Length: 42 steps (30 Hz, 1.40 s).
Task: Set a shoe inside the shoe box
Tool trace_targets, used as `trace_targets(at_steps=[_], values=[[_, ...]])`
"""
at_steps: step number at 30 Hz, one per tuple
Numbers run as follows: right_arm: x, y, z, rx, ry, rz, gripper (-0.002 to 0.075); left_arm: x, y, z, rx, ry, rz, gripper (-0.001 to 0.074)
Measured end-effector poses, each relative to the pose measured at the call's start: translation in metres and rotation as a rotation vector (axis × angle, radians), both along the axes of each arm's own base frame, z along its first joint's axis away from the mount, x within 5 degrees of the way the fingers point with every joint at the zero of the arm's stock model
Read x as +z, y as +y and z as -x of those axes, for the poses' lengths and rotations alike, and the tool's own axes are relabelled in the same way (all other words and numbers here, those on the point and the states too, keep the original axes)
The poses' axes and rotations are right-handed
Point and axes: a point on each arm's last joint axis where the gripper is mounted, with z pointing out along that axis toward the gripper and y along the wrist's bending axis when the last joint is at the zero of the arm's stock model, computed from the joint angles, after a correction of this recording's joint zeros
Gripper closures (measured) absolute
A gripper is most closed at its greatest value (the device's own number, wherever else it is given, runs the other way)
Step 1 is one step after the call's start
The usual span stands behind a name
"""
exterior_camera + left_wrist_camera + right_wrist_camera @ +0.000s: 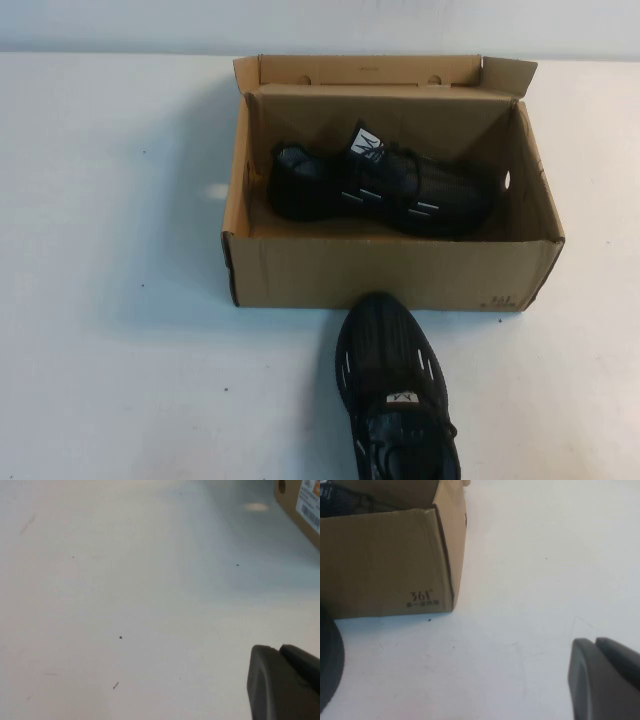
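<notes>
The brown shoe box (pixel 390 272) stands open at mid-table, its lid flap folded back. One black shoe (pixel 385 185) lies inside it on its side, white tongue tag up. A second identical shoe (pixel 393 385) rests on the table just in front of the box, toe toward the box's front wall. Neither arm shows in the high view. My left gripper (pixel 280 650) hovers shut over bare table, a corner of the box (pixel 300 510) far off. My right gripper (pixel 596 642) is shut and empty over the table near the box corner (pixel 385 565), with the outer shoe's edge (pixel 327 665) off to one side.
The white table (pixel 110 250) spreads to the left and right of the box. A round hole (pixel 507 180) pierces the box's right wall. Small dark print (pixel 420 597) marks the box's front corner.
</notes>
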Motion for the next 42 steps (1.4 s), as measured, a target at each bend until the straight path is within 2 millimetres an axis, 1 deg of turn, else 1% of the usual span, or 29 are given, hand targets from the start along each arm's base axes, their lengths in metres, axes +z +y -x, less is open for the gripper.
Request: trace_targets(at_steps=[27,32,35,38,42], values=[[0.001,0.0,0.0,-0.002,-0.011,0.0,0.0742,0.0,0.0,0.0,0.0,0.0,0.0,0.0736],[0.009,-0.001,-0.002,-0.017,-0.098,-0.003,0.0742,0.0,0.0,0.0,-0.001,-0.005,0.003,0.0736],[0.014,-0.002,-0.003,-0.028,-0.161,-0.005,0.0742,0.004,-0.001,-0.001,-0.005,-0.04,0.008,0.0736],[0.022,-0.004,-0.003,-0.042,-0.243,-0.007,0.0742,0.01,-0.002,-0.002,-0.012,-0.106,0.02,0.0736],[0.034,-0.006,-0.002,-0.065,-0.383,-0.011,0.0742,0.023,-0.003,-0.004,-0.027,-0.251,0.044,0.0736]])
